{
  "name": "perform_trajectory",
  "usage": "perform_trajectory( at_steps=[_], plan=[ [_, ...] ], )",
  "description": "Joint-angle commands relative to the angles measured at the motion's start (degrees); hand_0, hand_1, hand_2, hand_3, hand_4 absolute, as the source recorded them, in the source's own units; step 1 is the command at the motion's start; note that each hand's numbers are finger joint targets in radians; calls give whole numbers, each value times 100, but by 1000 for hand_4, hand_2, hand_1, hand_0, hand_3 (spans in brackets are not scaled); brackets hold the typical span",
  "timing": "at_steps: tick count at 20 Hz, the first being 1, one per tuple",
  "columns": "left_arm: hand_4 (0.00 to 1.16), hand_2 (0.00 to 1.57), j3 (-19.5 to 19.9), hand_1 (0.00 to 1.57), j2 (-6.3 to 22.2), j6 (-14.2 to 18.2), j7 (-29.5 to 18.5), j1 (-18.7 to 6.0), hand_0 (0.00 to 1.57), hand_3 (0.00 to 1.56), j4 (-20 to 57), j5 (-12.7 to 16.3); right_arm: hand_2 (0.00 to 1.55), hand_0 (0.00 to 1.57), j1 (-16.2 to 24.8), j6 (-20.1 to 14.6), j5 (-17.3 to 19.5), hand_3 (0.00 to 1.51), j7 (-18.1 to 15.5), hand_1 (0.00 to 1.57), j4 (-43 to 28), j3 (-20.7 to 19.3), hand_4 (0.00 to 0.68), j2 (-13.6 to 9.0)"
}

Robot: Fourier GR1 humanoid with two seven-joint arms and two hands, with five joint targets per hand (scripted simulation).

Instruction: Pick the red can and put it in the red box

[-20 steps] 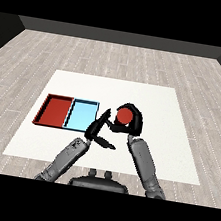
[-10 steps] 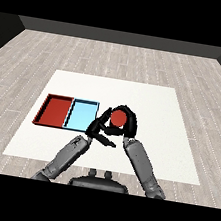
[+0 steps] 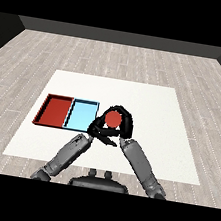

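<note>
The red can (image 3: 112, 119) is upright just right of the light blue tray (image 3: 80, 116), low over the white table. My right hand (image 3: 125, 124) is curled round it from the right and behind. My left hand (image 3: 97, 128) is open against the can's left side, with its thumb reaching under the can's front. The red tray (image 3: 56, 111) lies further left, beside the light blue one, with nothing in it. The can's lower part is hidden by both hands.
The two trays sit side by side on the left half of the white table (image 3: 158, 110). Grey wooden floor surrounds the table on all sides. Both forearms come in from the lower edge and meet at the can.
My right hand has carried the red can left and a little nearer, toward the light blue tray. My left hand has stayed almost in place as the can came to it.
</note>
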Motion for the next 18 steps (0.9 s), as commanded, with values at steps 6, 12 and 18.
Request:
perform_trajectory(
  at_steps=[6,12,18],
  plan=[
    [0,0,-542,0,-67,632,58,-31,0,0,-338,52,1482,1571,-130,-104,-152,1404,264,1571,-230,202,658,56],
    [1122,1571,-22,1571,-68,1613,100,78,1571,1539,-90,57,1474,1571,-272,-362,-366,1405,-158,1571,233,337,624,57],
    [1123,1571,-307,1571,-66,1882,91,-232,1571,1497,187,322,1473,1571,64,-400,-502,1403,-509,1571,144,581,632,58]
  ],
)
